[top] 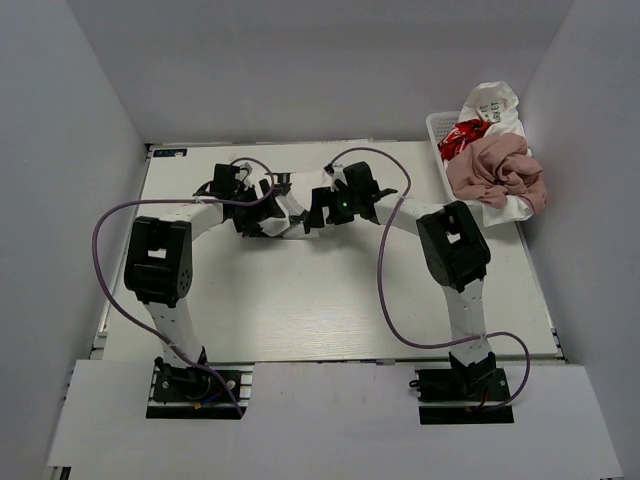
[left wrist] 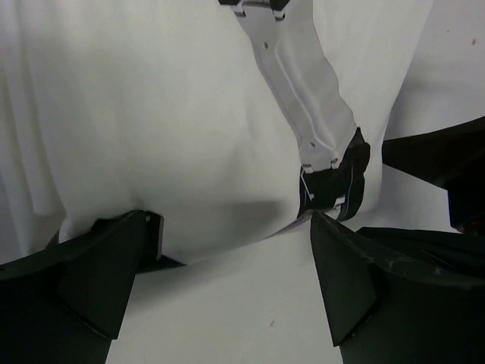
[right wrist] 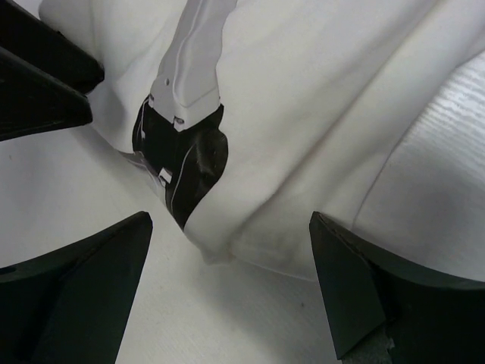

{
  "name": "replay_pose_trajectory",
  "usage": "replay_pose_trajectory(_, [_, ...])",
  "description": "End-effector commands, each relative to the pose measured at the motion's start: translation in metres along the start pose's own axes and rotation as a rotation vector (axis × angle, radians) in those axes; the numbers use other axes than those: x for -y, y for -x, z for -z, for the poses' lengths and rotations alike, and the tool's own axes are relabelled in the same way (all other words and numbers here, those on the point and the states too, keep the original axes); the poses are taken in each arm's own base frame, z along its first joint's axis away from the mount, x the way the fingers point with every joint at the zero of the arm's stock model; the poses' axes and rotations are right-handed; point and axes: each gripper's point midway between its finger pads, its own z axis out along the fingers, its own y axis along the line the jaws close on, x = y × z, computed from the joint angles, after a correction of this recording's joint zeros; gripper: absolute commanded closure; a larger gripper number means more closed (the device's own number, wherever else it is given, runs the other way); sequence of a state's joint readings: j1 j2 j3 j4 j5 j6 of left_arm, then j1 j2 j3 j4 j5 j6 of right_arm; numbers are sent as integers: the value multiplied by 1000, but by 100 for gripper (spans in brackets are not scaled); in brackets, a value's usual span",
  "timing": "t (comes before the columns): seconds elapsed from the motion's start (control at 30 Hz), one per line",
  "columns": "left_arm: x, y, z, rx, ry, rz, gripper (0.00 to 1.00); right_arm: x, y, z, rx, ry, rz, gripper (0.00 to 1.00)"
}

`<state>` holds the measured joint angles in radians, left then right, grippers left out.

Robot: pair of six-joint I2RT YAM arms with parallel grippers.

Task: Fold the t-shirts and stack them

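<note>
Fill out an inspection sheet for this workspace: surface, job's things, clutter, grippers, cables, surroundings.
Surface: white table, no marks seen.
Job's things: white t-shirt lying on the table under both grippers. A pink t-shirt, a red-print t-shirt and a lettered t-shirt are heaped unfolded in the basket at the far right corner.
Clutter: nothing seen.
Grippers: left gripper open over the white t-shirt. Right gripper open at the same shirt's edge, facing the left one.
Cables: a purple left cable and a purple right cable loop loosely beside their arms.
Surroundings: plain pale walls on three sides.
</note>
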<state>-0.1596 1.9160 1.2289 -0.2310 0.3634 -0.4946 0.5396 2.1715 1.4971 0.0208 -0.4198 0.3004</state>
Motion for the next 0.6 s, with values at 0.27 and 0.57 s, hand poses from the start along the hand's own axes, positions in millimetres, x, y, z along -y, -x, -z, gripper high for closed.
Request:
replay_pose_trajectory(0.27, [-19, 68, 61, 130, 293, -108, 0, -50, 15, 87, 131, 18, 134, 10])
replay_pose_trajectory(0.57, [-58, 74, -14, -11, 333, -110, 11, -51, 1, 133, 203, -61, 116, 10])
